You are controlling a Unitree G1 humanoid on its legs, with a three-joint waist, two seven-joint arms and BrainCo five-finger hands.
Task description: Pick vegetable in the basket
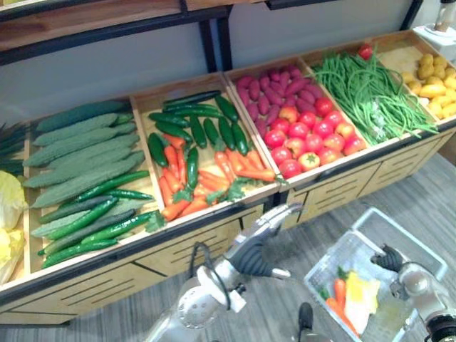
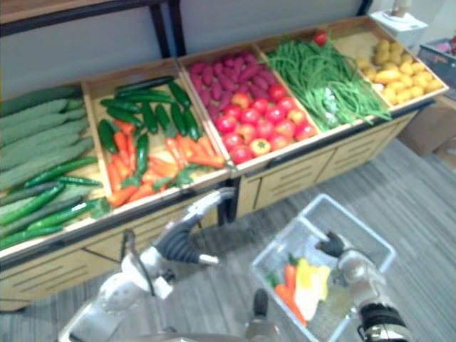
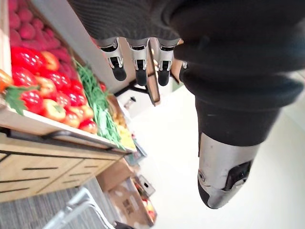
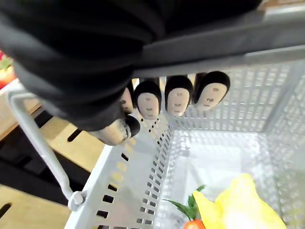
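My right hand (image 1: 388, 258) is shut on the grey handle (image 4: 214, 47) of a pale plastic basket (image 1: 407, 236) that hangs low at the right, in front of the stand. In the basket lie carrots (image 1: 340, 292) and a yellow leafy vegetable (image 1: 362, 296). My left hand (image 1: 269, 222) reaches forward with straight fingers (image 3: 140, 71) and holds nothing. It hovers just before the stand's front edge, below the bin of carrots and cucumbers (image 1: 196, 153).
The wooden stand (image 1: 214, 235) has bins side by side: long green gourds (image 1: 78, 153), purple tubers over tomatoes (image 1: 303, 132), green beans (image 1: 367, 92), yellow produce (image 1: 434, 85). Pale leafy heads (image 1: 8, 214) sit at the far left. Drawers line the front.
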